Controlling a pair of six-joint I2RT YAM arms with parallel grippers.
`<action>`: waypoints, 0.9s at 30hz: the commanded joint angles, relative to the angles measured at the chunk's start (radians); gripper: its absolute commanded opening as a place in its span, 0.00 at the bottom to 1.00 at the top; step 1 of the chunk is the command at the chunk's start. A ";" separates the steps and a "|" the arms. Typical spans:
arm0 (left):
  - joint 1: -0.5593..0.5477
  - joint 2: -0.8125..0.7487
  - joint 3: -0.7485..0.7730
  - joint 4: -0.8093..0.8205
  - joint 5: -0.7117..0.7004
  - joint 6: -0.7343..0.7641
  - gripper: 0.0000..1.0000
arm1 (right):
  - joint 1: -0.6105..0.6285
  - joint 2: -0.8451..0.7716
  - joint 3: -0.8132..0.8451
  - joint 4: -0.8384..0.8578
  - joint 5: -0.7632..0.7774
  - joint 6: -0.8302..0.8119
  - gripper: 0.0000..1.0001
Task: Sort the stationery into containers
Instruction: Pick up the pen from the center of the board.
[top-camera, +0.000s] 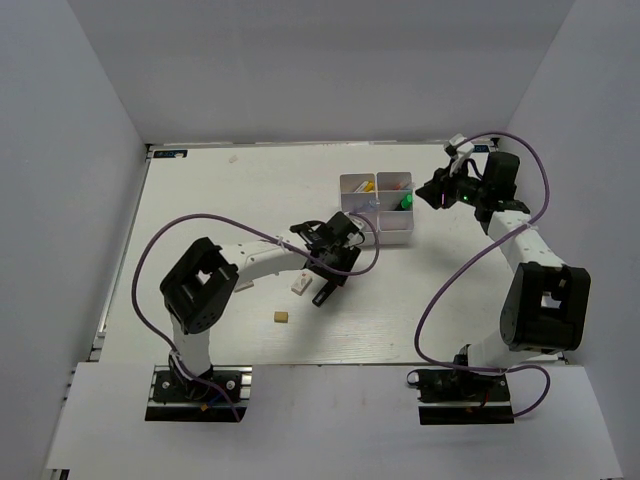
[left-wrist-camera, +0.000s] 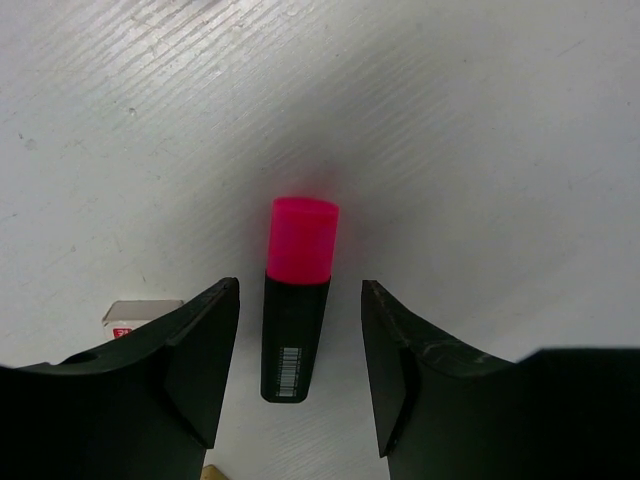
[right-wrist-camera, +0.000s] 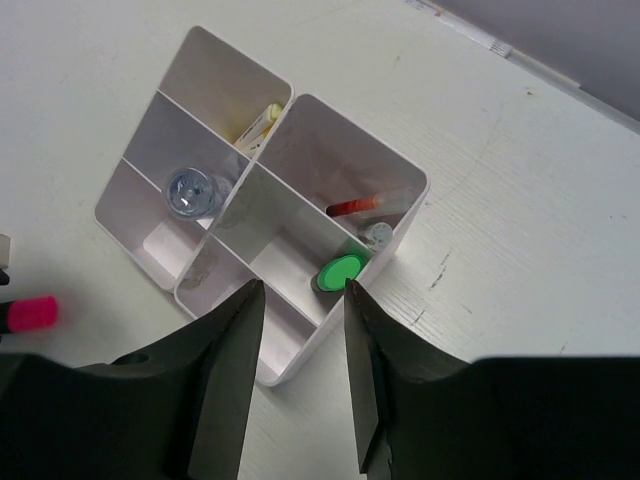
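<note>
Several items (right-wrist-camera: 341, 271) are stowed in the box (top-camera: 392, 237); left of it, a pink highlighter (left-wrist-camera: 295, 300) is straddled by the left gripper's (left-wrist-camera: 300, 330) parted jaws, with two erasers (top-camera: 299, 286) beyond. The right gripper (right-wrist-camera: 300, 300) is held agape above.

Green-capped highlighter (top-camera: 407, 201) inside white box (top-camera: 395, 237)

- The highlighter (right-wrist-camera: 30, 313) is cut off by the left edge of the right wrist view; only its pink cap shows.
- Just left of the highlighter, in the left wrist view, the white eraser (left-wrist-camera: 140, 313) sits half hidden behind the left gripper (left-wrist-camera: 300, 287); its red print is unreadable.
- Right of the highlighter, the near corner of the box (right-wrist-camera: 330, 140) shows between the right gripper's fingers.
</note>
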 joint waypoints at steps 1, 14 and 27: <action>-0.014 0.016 0.053 -0.047 -0.041 -0.009 0.63 | -0.010 -0.039 -0.008 0.020 -0.016 0.024 0.44; -0.042 0.079 0.067 -0.047 -0.050 -0.009 0.39 | -0.032 -0.070 -0.034 0.008 -0.051 0.033 0.59; -0.022 -0.155 0.122 0.335 0.063 0.001 0.20 | -0.118 -0.029 0.012 -0.050 0.076 0.283 0.90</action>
